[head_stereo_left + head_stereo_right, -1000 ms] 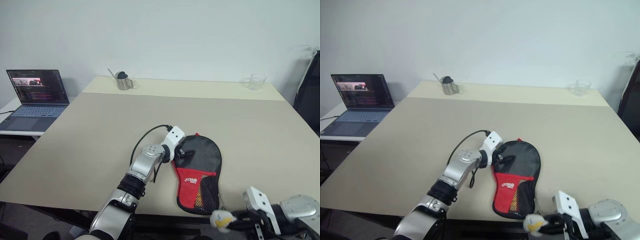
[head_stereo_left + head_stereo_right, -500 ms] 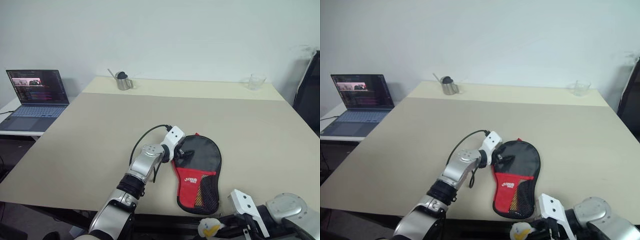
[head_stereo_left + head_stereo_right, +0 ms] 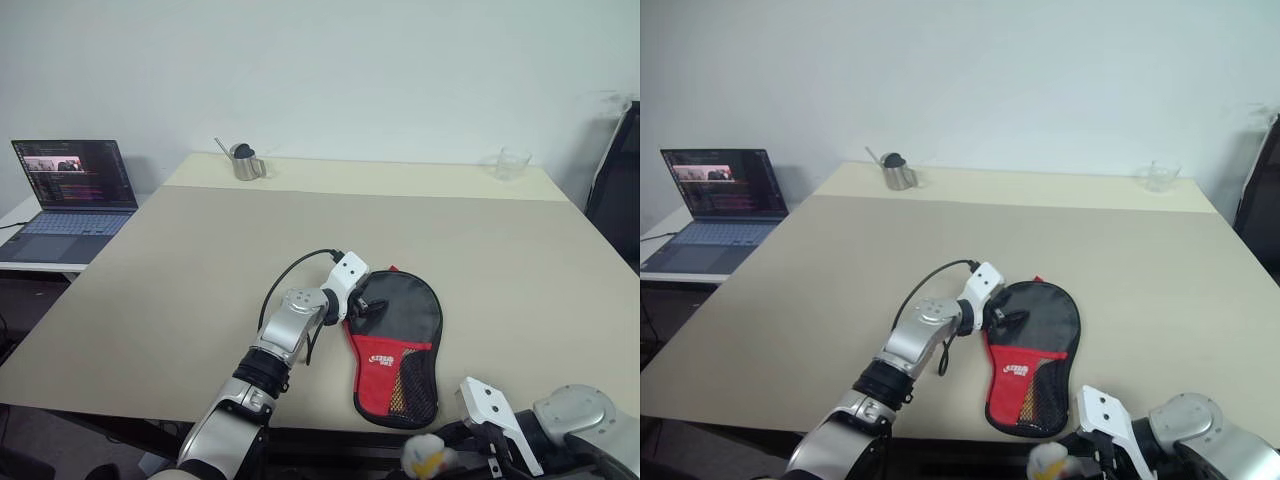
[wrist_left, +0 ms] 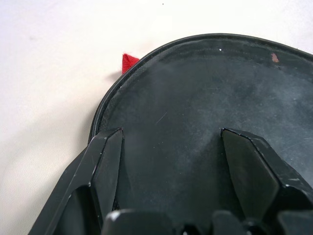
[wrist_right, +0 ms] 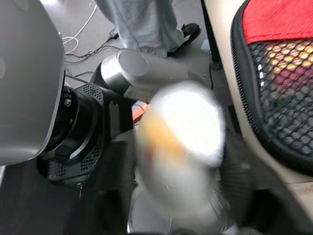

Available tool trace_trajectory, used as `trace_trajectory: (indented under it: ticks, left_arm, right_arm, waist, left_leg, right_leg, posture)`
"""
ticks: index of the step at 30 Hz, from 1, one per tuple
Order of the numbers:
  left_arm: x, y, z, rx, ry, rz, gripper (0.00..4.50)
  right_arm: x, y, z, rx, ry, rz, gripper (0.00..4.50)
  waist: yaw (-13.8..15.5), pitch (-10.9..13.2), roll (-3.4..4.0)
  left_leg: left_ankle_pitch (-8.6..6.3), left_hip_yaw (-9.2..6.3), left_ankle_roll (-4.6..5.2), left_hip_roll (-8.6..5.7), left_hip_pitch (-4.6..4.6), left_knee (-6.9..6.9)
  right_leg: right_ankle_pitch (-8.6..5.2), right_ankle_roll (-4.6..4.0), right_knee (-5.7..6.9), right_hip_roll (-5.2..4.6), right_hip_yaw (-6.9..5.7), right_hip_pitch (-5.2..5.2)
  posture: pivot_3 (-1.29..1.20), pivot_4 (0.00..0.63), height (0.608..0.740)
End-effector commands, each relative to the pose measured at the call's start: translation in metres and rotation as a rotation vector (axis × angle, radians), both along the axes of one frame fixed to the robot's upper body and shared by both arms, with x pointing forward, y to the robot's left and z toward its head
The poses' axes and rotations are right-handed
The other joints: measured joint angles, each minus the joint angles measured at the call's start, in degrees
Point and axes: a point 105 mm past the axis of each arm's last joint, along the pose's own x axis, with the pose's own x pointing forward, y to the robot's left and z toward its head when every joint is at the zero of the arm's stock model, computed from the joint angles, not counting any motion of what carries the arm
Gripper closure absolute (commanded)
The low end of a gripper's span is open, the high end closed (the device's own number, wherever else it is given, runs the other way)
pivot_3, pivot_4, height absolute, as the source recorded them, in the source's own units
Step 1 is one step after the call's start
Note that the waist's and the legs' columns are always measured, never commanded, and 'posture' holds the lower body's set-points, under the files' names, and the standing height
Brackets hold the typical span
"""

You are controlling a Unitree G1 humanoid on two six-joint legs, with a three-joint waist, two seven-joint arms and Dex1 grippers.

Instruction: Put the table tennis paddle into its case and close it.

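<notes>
Two claws are at work over the pale bench (image 3: 200,260). Its case (image 3: 402,345) lies flat near the front edge, black round end away from the robot, red and mesh end toward it. The left claw (image 3: 368,308) rests on the black part at the case's left rim, its two fingers (image 4: 110,166) spread apart and lying against the fabric. The right claw (image 3: 452,452) hangs just off the front edge of the bench, below the case's mesh end, with the white-yellow zipper charm (image 3: 424,457) at its tip; I cannot tell whether it is pinching the charm or standing spread. The table tennis paddle itself I cannot make out. A laptop (image 3: 70,190) sits on a side desk at left, a metal cup (image 3: 245,161) and a clear glass (image 3: 512,163) at the far edge.
</notes>
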Motion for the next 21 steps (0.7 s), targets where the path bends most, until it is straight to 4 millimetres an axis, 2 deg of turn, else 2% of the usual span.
trace_trajectory:
  ticks: [1,3,9,12,14,16,18,21]
  left_arm:
    - [-0.002,0.007,-0.016,0.046,0.041,0.027,1.00]
    - [-0.002,0.007,-0.016,0.044,0.043,0.026,1.00]
    - [-0.002,0.005,-0.011,0.014,0.035,0.008,1.00]
    - [0.000,0.007,-0.004,-0.006,0.023,0.007,1.00]
    - [0.001,0.007,0.003,-0.023,0.011,-0.008,1.00]
    - [0.001,0.007,0.018,-0.058,-0.010,-0.031,1.00]
    - [0.000,0.007,0.030,-0.076,-0.031,-0.059,1.00]
    - [-0.009,0.008,0.049,-0.100,-0.064,-0.141,1.00]
  right_arm:
    - [-0.005,0.001,0.007,-0.007,-0.005,0.038,0.59]
    - [-0.004,0.000,0.008,-0.006,-0.014,0.038,0.05]
    - [0.011,-0.015,0.015,-0.050,-0.059,-0.004,0.05]
    - [0.034,-0.036,0.030,-0.058,-0.130,-0.045,0.05]
    - [0.049,-0.040,0.046,-0.012,-0.192,-0.085,0.05]
    - [0.070,-0.045,0.067,0.027,-0.293,-0.140,0.05]
    - [0.086,-0.049,0.080,0.048,-0.358,-0.188,0.05]
    - [0.105,-0.060,0.089,0.042,-0.442,-0.228,0.05]
  waist:
    - [0.0,0.0,0.00]
    - [0.0,0.0,-0.01]
    - [0.0,0.0,-0.01]
    - [0.0,0.0,-0.03]
    - [0.0,0.0,-0.07]
    - [-0.1,0.1,-0.10]
    - [-0.2,0.1,-0.10]
    - [0.0,0.1,-0.12]
  left_leg:
    - [0.00,0.00,0.00,0.00,0.00,0.00]
    - [0.00,0.01,0.00,0.00,0.00,0.01]
    - [0.00,0.02,0.00,-0.01,0.00,0.02]
    - [0.00,0.05,0.00,-0.02,0.00,0.04]
    - [0.00,0.06,0.00,-0.03,0.00,0.05]
    - [0.00,0.07,0.01,-0.03,0.00,0.05]
    - [0.00,0.07,0.00,0.00,-0.01,0.03]
    - [0.00,0.11,0.00,0.00,-0.08,-0.02]
  right_leg:
    - [0.00,0.00,0.00,0.00,0.00,0.00]
    - [0.00,0.00,0.00,0.00,0.01,0.00]
    - [0.00,0.00,0.00,0.00,0.01,0.00]
    - [0.01,0.01,0.00,0.00,0.01,0.00]
    - [0.00,0.00,0.00,-0.01,0.01,0.00]
    - [0.02,0.01,0.00,0.00,0.02,-0.01]
    - [0.03,0.02,0.02,0.06,0.04,-0.04]
    - [0.00,-0.03,0.03,0.09,-0.01,-0.07]
  posture:
    - [0.00,0.150,0.740]
    - [0.00,0.150,0.740]
    - [0.00,0.150,0.740]
    - [0.00,0.150,0.740]
    - [0.00,0.150,0.740]
    - [0.00,0.150,0.740]
    - [0.00,0.150,0.740]
    - [0.00,0.150,0.740]
